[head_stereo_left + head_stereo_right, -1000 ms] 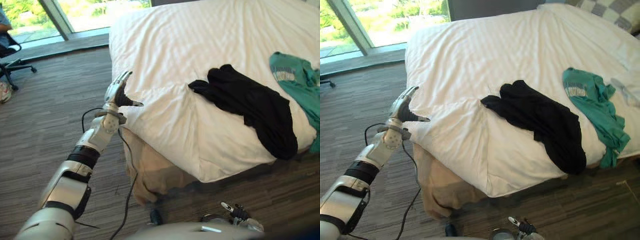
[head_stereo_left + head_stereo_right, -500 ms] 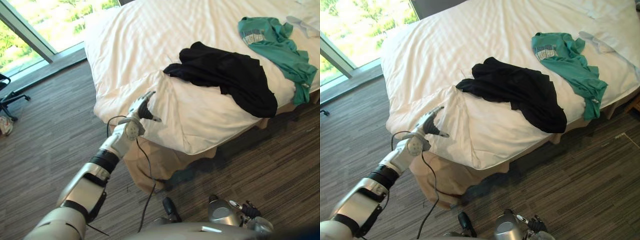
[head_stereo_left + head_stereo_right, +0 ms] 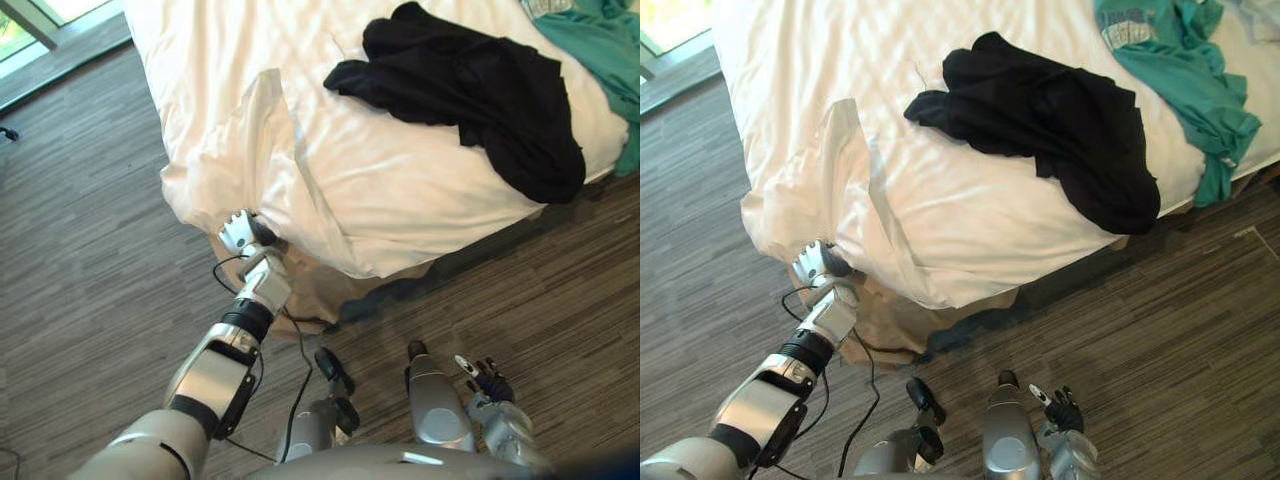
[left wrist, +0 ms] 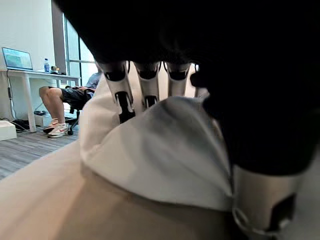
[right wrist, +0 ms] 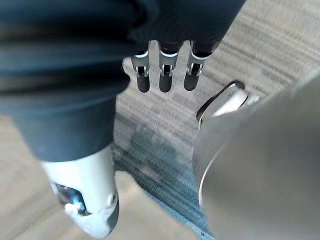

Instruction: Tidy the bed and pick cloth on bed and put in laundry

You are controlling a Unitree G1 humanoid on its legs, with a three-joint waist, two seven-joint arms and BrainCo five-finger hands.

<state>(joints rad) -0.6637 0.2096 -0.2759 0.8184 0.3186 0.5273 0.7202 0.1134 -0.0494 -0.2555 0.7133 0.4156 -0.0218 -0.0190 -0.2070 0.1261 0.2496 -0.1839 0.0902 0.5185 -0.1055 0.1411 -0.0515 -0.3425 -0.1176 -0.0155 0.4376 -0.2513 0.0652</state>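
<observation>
the left hand (image 3: pixel 240 233) was lifted beside the bed half a second ago, fingers spread and off the fabric. it has since dropped to the hanging corner of the white duvet (image 3: pixel 400 190), and the head camera has tipped down with it. in the wrist view its fingers (image 4: pixel 122 95) and thumb close on a fold of that duvet, so tidying appears to come first.

the clothes are untouched: the black garment (image 3: pixel 480 90) sprawls near the bed's foot edge, and the teal t-shirt (image 3: pixel 1180 60) lies just beyond it. the right hand (image 3: pixel 488 382) hangs low over the floor (image 3: pixel 90 280), fingers relaxed and empty.

a raised crease runs up the duvet from the held corner. the beige bed skirt (image 3: pixel 310 295) shows beneath. pulling the duvet could probably drag the black garment along.
</observation>
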